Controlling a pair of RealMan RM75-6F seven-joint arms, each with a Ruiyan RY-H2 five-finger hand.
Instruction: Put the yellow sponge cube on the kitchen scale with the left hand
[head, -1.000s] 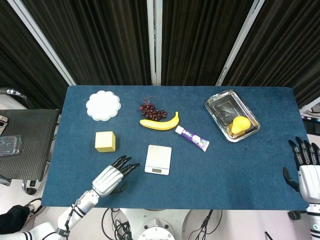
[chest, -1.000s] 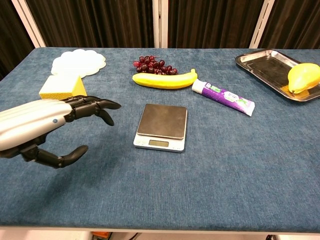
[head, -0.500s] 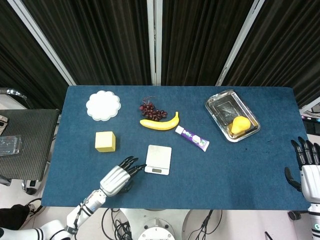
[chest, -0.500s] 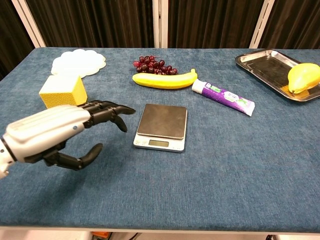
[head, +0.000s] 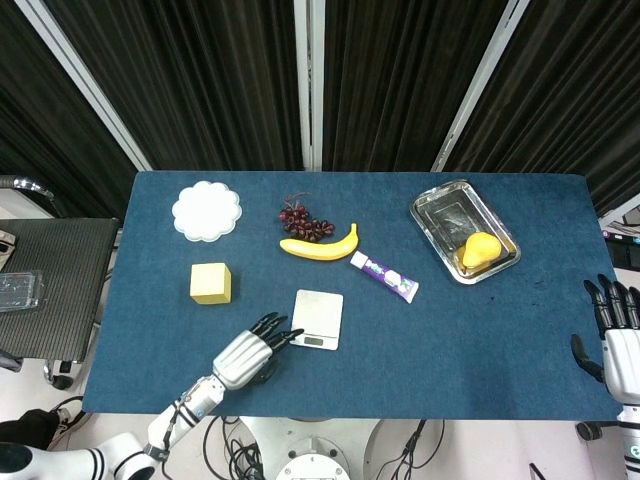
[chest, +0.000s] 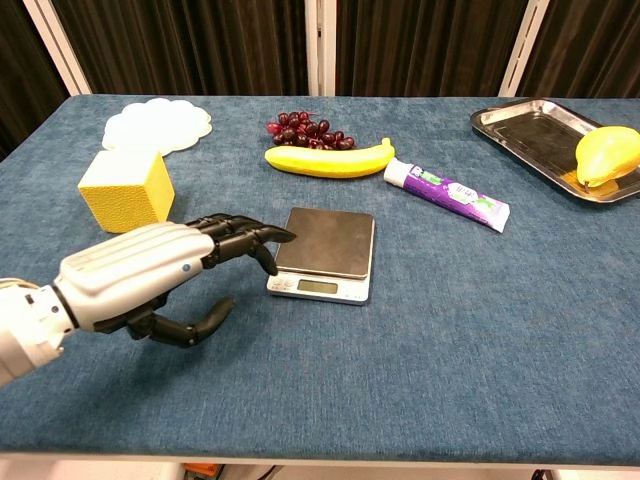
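Hovering w/ fingers (chest: 245, 232) spread, empty, left hand (chest: 150, 275) partly hides scale (chest: 323, 250); right hand (head: 618, 335) cut off, fingers apart.

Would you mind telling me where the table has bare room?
Bare cloth runs along the near edge right of the kitchen scale, below the toothpaste tube and steel tray. Grapes, banana and tube crowd the middle.
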